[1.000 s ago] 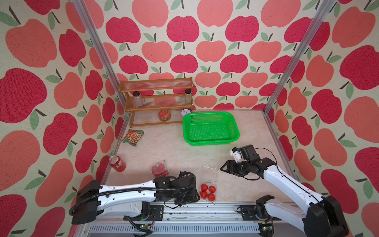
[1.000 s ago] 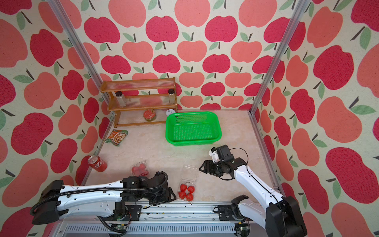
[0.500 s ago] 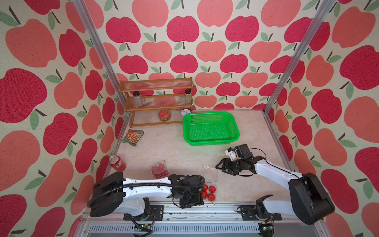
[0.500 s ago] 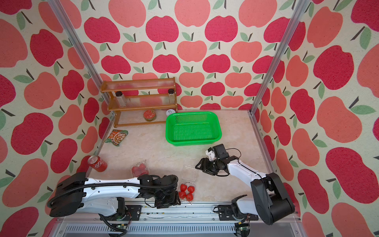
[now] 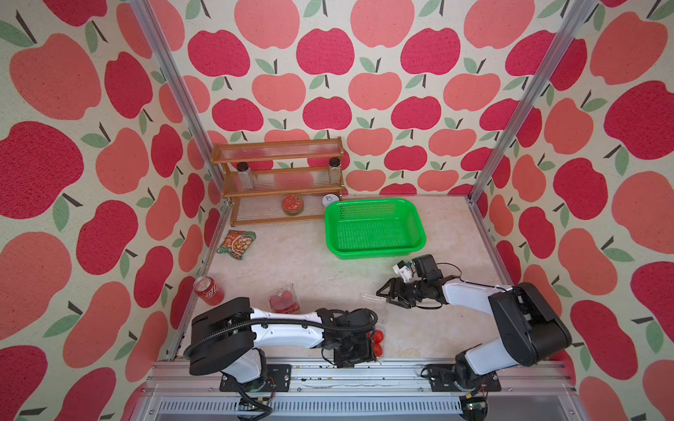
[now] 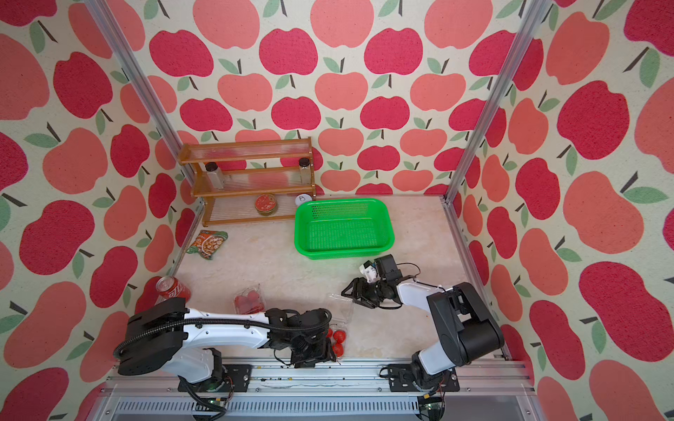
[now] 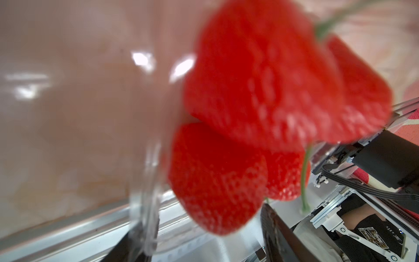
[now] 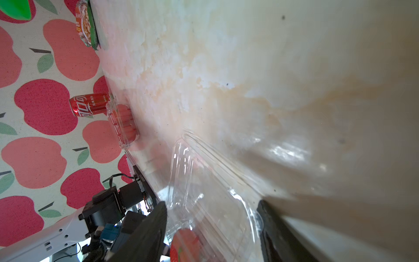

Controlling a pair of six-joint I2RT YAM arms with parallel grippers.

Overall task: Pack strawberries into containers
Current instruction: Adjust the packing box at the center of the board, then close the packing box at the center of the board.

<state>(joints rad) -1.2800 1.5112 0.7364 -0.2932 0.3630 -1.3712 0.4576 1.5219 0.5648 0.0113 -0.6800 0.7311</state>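
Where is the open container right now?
In both top views the open container sits at the table's front edge, its strawberries under the left tool, its lid toward the right tool.

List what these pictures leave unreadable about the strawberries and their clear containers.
1. Open container: in both top views the left arm covers most strawberries; count unknown.
2. Left end effector: left wrist view blurred, fingertips cut by the edge; grip unclear.
3. Other container: top views, too small, ribbed walls smear its contents; count unknown.
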